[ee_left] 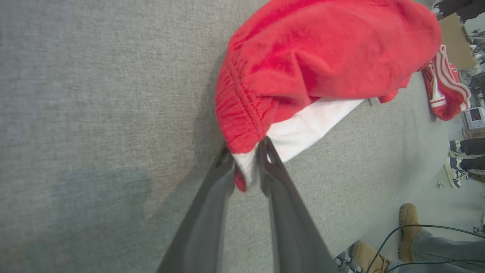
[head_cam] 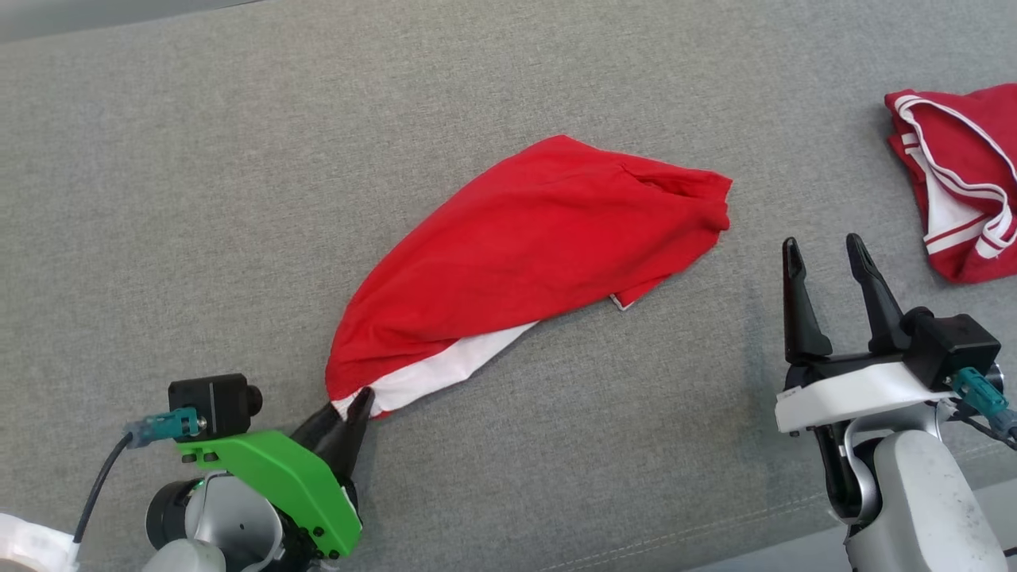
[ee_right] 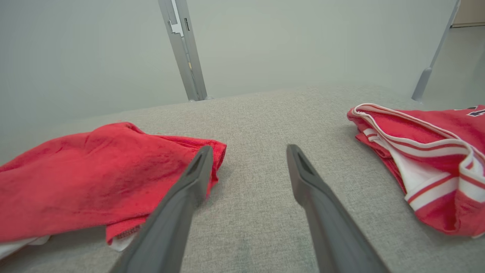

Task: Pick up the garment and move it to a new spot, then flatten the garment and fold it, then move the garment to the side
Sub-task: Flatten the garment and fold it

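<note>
The left gripper (ee_left: 246, 151) is closest to the lens in its own wrist view. Its two dark fingers (ee_left: 282, 204) are drawn close on the near corner of the garment (head_cam: 532, 238), with red hem and white lining filling the narrow gap between them. In the head view this gripper sits at the lower left under a green bracket (head_cam: 278, 477), its tips at the garment's lowest point.

The grey cloth-covered bench (head_cam: 199, 199) carries everything. The garment is a plain red piece with a white inner layer showing along its lower edge. It lies across the middle of the bench as a long slanted shape, narrow at the clamped corner and broader and rumpled toward the upper right. A gathered elastic band runs along its edge just above the fingers in the left wrist view.

A second red garment (head_cam: 961, 175), trimmed with white stripes, lies bunched at the right side of the bench, well apart from the first.

The right gripper (head_cam: 822, 242) stands between the two garments at the lower right of the head view, fingers wide apart over bare bench and pointing up that view. It is near the garment's far end but clear of it.

Past the bench edge, the left wrist view shows a person's tan boots (ee_left: 407, 223) on the floor.
</note>
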`<state>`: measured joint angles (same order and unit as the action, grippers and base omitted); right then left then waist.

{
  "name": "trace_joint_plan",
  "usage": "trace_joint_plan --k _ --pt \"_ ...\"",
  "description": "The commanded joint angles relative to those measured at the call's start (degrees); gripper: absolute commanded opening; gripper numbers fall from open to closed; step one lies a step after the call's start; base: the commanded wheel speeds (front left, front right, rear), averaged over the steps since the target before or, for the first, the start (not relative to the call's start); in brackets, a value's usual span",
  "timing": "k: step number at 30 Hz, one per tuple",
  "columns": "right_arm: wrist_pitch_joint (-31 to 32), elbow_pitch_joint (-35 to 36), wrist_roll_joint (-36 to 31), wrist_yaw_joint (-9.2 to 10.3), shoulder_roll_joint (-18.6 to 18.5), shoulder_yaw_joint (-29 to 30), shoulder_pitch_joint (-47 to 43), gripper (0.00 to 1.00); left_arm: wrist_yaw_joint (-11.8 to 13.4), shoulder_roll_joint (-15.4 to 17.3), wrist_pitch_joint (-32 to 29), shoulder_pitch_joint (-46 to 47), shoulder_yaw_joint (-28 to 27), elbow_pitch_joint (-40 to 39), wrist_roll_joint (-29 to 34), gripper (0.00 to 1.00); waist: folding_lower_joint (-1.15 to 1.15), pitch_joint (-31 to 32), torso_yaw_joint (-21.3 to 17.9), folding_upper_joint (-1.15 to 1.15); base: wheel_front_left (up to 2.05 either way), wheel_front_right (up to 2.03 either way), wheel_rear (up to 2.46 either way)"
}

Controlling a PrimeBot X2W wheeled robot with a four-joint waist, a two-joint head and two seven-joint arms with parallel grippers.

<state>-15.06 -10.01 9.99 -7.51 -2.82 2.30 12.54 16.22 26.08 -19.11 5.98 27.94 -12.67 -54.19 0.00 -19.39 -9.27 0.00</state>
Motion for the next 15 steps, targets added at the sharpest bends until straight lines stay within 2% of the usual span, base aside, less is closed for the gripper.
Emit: trace_joint_plan --k 1,4,10,12,15 --pt "-0.15 -0.12 -0.15 0.04 -0.19 -0.28 0.51 1.0 -0.58 0.34 1.35 1.01 0.14 0.79 1.37 1.0 0.0 0.24 0.11 0.0 0.0 0.0 0.0" --pt "-0.14 -0.05 0.12 0.04 -0.2 -0.56 0.47 1.0 -0.54 1.18 2.85 0.94 -0.06 1.37 3.19 1.0 0.0 0.43 -0.47 0.0 0.0 0.0 0.0" --pt "-0.14 0.08 1.19 0.04 -0.2 0.52 -1.43 1.0 2.02 8.1 5.6 1.19 0.19 -4.65 13.46 1.0 0.0 0.97 -2.57 0.0 0.0 0.0 0.0" --pt "-0.14 0.02 1.52 0.04 -0.14 0.86 -1.89 1.0 1.94 8.36 4.9 3.74 1.8 -7.46 16.38 1.0 0.0 0.93 -3.2 0.0 0.0 0.0 0.0" --pt "-0.14 0.03 1.94 0.04 -0.16 0.81 -1.49 1.0 0.13 7.03 1.35 9.07 6.69 -9.53 20.58 1.0 0.0 0.52 -4.88 0.0 0.0 0.0 0.0"
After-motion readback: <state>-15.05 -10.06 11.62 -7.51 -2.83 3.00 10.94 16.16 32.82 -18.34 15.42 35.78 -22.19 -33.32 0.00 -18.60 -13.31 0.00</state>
